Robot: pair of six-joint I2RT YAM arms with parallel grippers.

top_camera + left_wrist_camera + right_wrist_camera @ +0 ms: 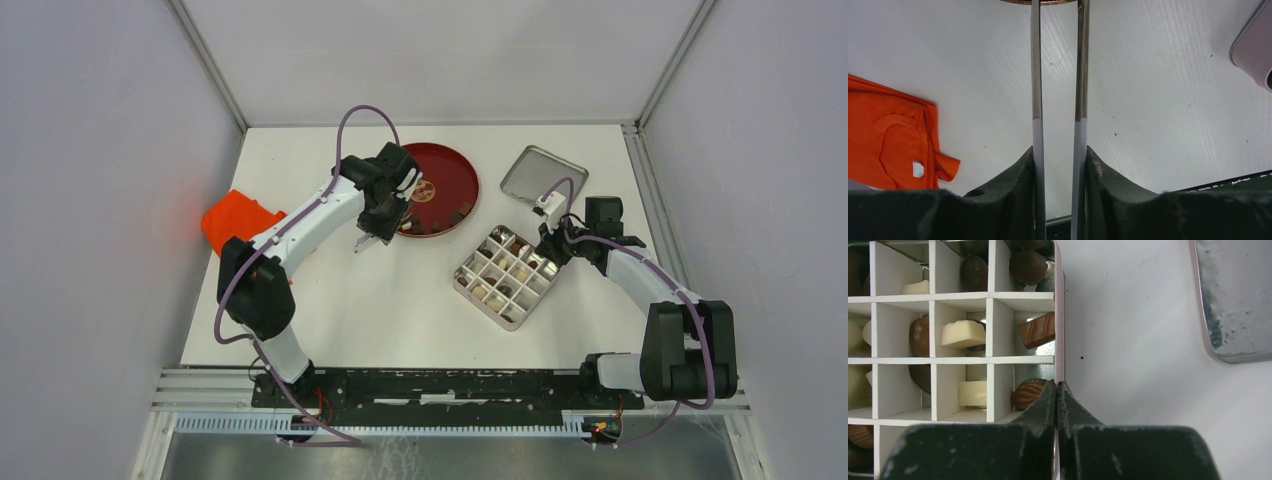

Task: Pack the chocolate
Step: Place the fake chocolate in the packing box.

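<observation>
Steel tweezers (1035,75) sit clamped in the left gripper (1058,155), the two prongs running forward slightly apart towards the red plate (455,180). The right gripper (1057,390) is pinched flat on the box (1059,315) wall. Chocolate (962,334) lies in the white-gridded cells: cream blocks, a milk-brown bar leaning on edge, a ridged brown oval, dark rounded pieces. A few more pieces lie on the plate.
</observation>
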